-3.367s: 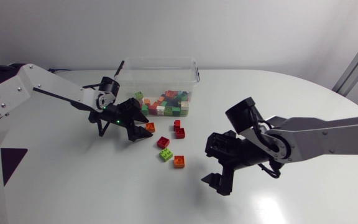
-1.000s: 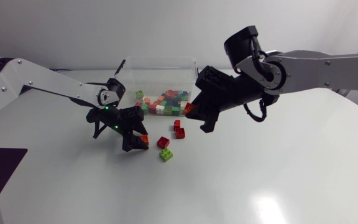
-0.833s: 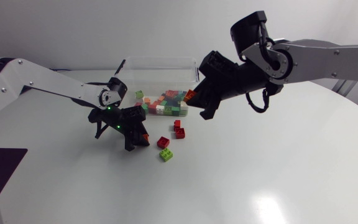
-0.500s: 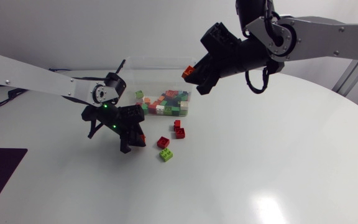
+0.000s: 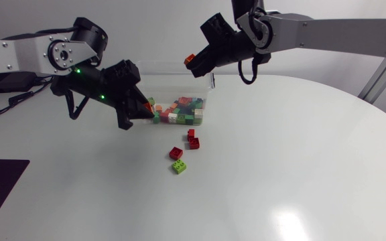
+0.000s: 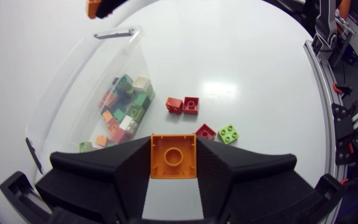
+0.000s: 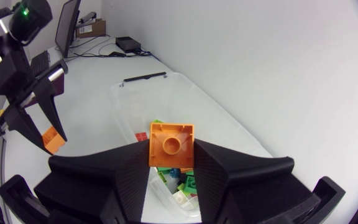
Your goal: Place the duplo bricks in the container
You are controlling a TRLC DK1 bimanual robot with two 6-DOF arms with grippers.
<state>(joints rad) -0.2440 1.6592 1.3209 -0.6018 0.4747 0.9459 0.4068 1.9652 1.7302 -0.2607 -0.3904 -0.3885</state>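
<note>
My left gripper (image 5: 141, 110) is shut on an orange brick (image 6: 173, 155) and hangs in the air just left of the clear container (image 5: 210, 79). Over the container's back rim, my right gripper (image 5: 194, 63) is shut on a second orange brick (image 7: 171, 144). Several coloured bricks (image 5: 178, 110) lie inside the container. On the table in front of it are two red bricks side by side (image 5: 192, 138), a single red brick (image 5: 175, 153) and a green brick (image 5: 179, 167). The left wrist view shows those same loose ones: the red pair (image 6: 183, 104), the red brick (image 6: 205, 131) and the green brick (image 6: 229, 133).
The white table (image 5: 293, 167) stretches bare to the right and front of the loose bricks. The container's wall (image 6: 61, 106) has a dark handle clip at each end. Both arms are raised above the table around the container.
My left gripper closed on the orange brick on the table and lifted it up beside the container. My right arm carried its orange brick up and left, over the container.
</note>
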